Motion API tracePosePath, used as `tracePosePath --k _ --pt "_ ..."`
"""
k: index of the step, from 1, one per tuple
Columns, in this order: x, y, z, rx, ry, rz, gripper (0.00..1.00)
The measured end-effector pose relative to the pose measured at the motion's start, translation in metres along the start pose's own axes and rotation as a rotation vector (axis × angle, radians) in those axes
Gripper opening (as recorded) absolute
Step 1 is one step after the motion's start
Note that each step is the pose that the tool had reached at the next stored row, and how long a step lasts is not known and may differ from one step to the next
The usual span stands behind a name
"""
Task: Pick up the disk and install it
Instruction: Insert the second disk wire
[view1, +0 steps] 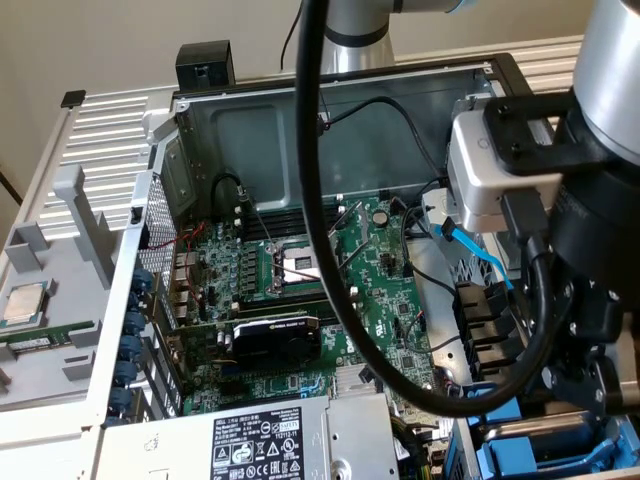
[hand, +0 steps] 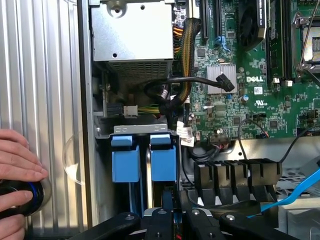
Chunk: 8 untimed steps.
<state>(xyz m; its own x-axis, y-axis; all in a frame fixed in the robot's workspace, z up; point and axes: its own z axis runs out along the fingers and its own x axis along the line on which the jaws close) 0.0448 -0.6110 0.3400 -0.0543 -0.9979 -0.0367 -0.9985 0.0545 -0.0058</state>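
disk in blue plastic carrier frame (hand: 164, 157) sits upright in drive bay slot of open computer case (hand: 95, 127); hand (hand: 172, 212) just above it, jaws narrow, grip unclear

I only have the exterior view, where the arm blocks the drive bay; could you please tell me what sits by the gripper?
Observer: In the wrist view, two blue carriers stand side by side in the bay, close to the gripper.
Operator: Thank you. Is anyone near the case?
Observer: Yes, a person's hand rests on the ribbed metal panel beside the case, touching a black round object with a blue ring.
Operator: Which carrier is the gripper nearest?
Observer: The carrier on the motherboard side.
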Motion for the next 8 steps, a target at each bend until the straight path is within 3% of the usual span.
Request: tracePosePath --k 8 --pt "0.0001 0.0 0.0022 0.003 0.0001 0.0 0.16"
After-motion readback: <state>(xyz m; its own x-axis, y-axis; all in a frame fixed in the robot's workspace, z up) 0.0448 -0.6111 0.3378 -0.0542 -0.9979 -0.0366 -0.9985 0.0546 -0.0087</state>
